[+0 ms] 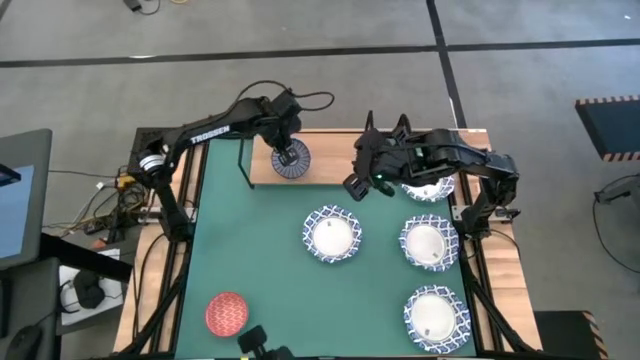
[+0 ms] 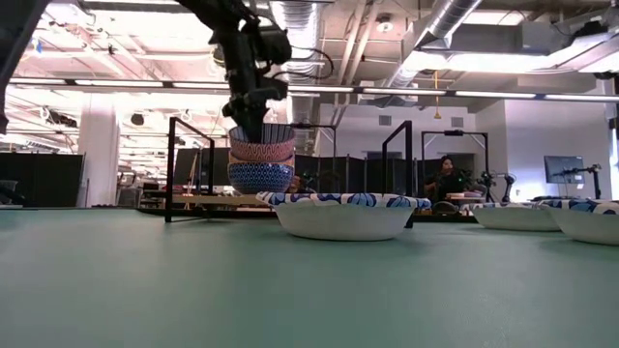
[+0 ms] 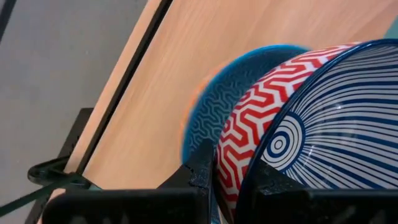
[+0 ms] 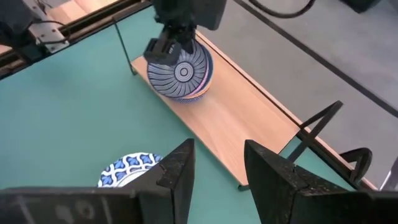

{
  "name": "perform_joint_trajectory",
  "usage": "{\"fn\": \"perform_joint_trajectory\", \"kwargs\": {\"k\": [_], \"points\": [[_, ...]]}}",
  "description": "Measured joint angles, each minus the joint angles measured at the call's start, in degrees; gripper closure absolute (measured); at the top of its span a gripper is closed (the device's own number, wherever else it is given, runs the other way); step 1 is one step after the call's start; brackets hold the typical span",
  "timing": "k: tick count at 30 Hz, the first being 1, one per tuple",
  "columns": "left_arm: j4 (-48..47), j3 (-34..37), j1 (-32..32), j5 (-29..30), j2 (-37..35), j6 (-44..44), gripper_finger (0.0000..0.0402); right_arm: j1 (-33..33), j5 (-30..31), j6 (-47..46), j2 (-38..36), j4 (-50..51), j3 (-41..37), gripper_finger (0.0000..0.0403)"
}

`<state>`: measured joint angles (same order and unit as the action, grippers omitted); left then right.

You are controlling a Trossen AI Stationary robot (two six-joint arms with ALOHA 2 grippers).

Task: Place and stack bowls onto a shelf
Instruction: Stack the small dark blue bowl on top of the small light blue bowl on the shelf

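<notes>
A stack of three small bowls stands over the left part of the light-wood shelf: a red zigzag bowl with a blue-striped inside on top, an orange-sided bowl in the middle and a blue bowl at the bottom. My left gripper is shut on the stack from above. My right gripper hangs open and empty above the shelf's right part, fingers apart in its wrist view. A red bowl sits on the green mat near the front left. My left gripper has one finger inside the top bowl and the other outside its red wall, pinching its rim. The fingers come from above, pointing down. The stack is upright; I cannot tell whether its base touches the plank.
Three wide white bowls with blue-patterned rims sit on the green mat. A further one lies under my right arm. Black wire end frames stand at the shelf's ends. A person shows in the room behind.
</notes>
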<state>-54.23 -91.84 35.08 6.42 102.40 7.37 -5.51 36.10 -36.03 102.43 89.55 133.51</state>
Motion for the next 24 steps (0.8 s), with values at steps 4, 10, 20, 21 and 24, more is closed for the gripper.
{"fn": "perform_joint_trajectory", "kwargs": {"k": [4, 10, 20, 21, 24], "points": [[-0.08, -0.17, 1.84, -0.98, 1.37, 0.55, 0.0385, -0.73, 0.0, 0.0, -0.03, 0.21, 0.05, 0.0239], [0.15, -0.25, 4.1, -2.18, 1.61, 0.33, 0.0383, -0.85, 0.0, 0.43, 0.02, 0.21, 0.05, 0.024], [-1.26, -0.8, 7.83, -7.2, 1.87, -5.77, 0.0316, -0.34, -0.09, 1.57, 0.02, 0.1, 0.05, 0.024], [-1.26, -0.8, 8.01, -7.94, 1.87, -6.33, 0.0307, -0.34, -0.09, 1.58, 0.02, 0.1, 0.03, 0.024], [-2.37, -1.9, 8.5, -8.04, 1.87, -6.56, 0.0286, -0.36, -0.11, 1.56, 0.02, 0.08, 0.05, 0.024]]}}
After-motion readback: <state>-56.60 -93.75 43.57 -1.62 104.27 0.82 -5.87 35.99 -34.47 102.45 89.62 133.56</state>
